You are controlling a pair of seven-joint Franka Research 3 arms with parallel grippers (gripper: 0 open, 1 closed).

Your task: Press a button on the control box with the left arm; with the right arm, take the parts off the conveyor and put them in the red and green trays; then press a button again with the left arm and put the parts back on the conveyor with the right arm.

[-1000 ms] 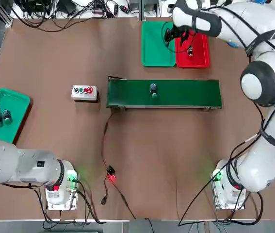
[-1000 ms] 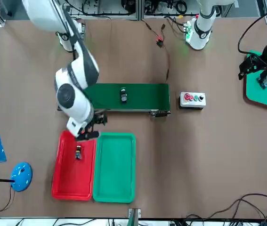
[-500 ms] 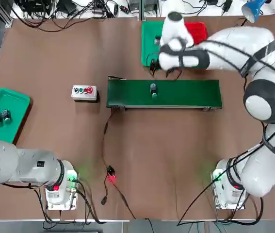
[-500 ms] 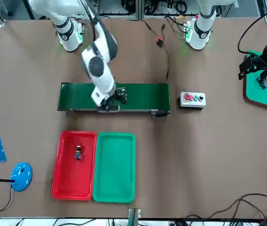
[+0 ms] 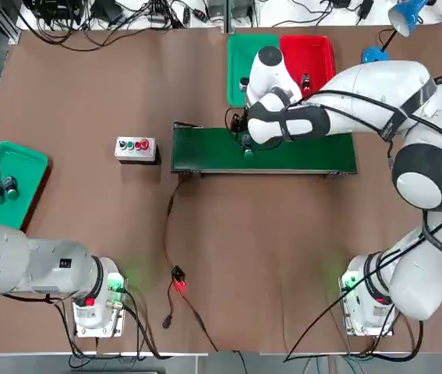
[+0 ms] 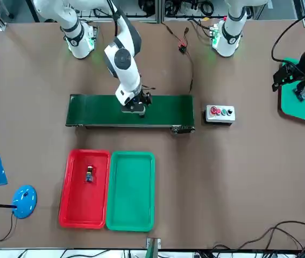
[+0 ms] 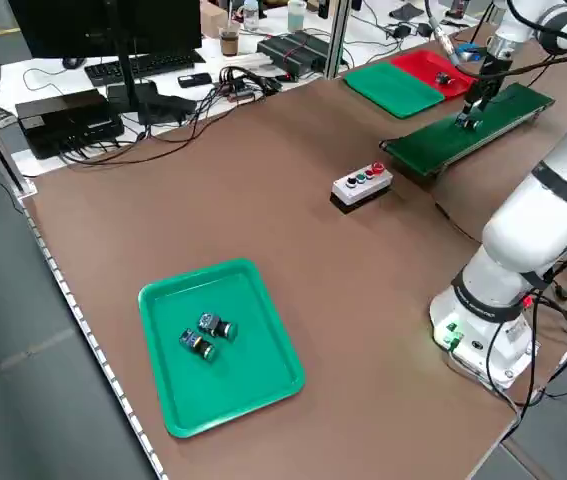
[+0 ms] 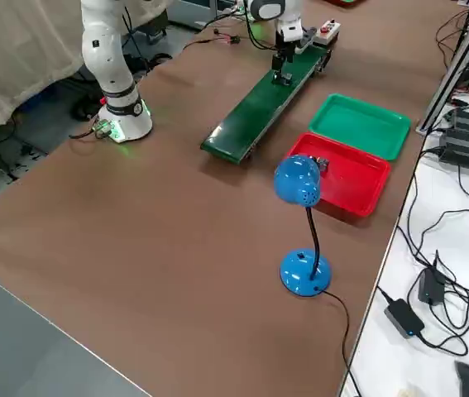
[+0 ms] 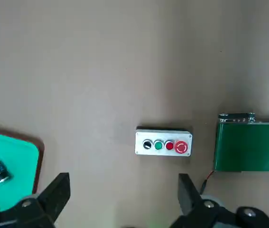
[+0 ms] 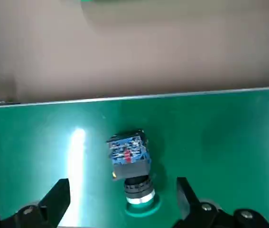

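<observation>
A small blue-and-black part (image 10: 130, 160) lies on the green conveyor (image 5: 314, 157), left of the belt's middle in the top view. My right gripper (image 10: 121, 192) hangs open just above it, one finger on each side, not touching. The red tray (image 5: 319, 47) beyond the belt holds one part (image 5: 305, 79). Beside it, the green tray (image 5: 241, 74) has nothing in it. The control box (image 5: 136, 148), with four buttons, sits left of the belt. My left gripper (image 9: 123, 190) stays open high over the table's left side, far from the box.
A second green tray (image 5: 24, 167) with two parts (image 7: 206, 335) lies at the table's left edge, under the left arm. A black cable with a red clip (image 5: 178, 282) runs from the conveyor toward the bases. A blue lamp (image 6: 23, 200) stands past the red tray.
My right gripper has swung from over the red tray back to the conveyor and now sits above the part on the belt. The left arm has not moved.
</observation>
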